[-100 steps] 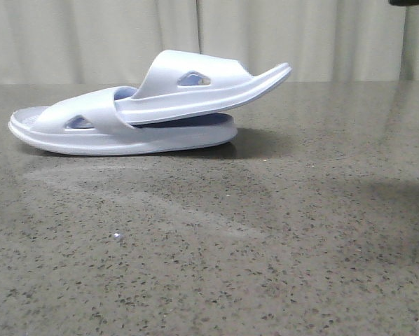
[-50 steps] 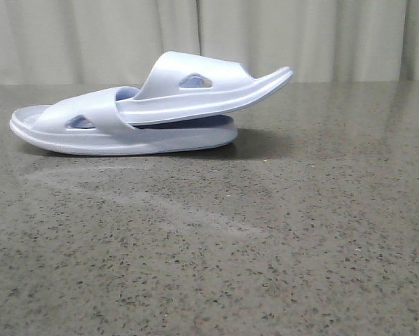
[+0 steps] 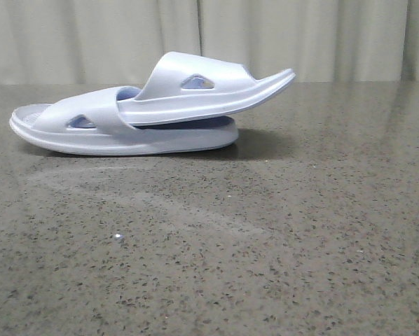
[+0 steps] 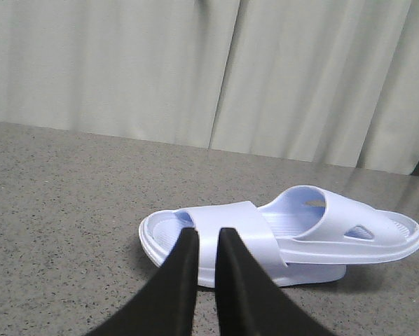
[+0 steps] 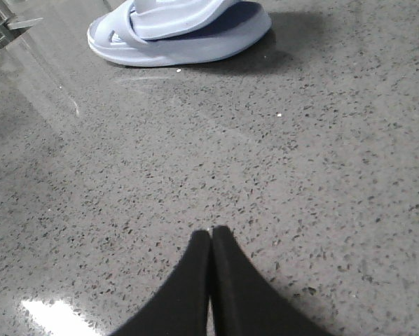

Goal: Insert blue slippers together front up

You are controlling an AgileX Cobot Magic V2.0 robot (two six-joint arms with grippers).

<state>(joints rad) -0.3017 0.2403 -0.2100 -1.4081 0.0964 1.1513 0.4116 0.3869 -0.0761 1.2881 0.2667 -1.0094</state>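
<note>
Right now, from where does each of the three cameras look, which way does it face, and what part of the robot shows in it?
Front view: low, looking forward over the table at the blue slippers, one tucked under the other's strap; curtain behind; no arm shows.
Left wrist view: on the left arm, facing the slippers and curtain; the left gripper, fingers slightly apart, shows.
Right wrist view: on the right arm, tilted down at the table, slippers farther off; the right gripper, fingers together, shows.
Shared: all three show the slippers and the table.
</note>
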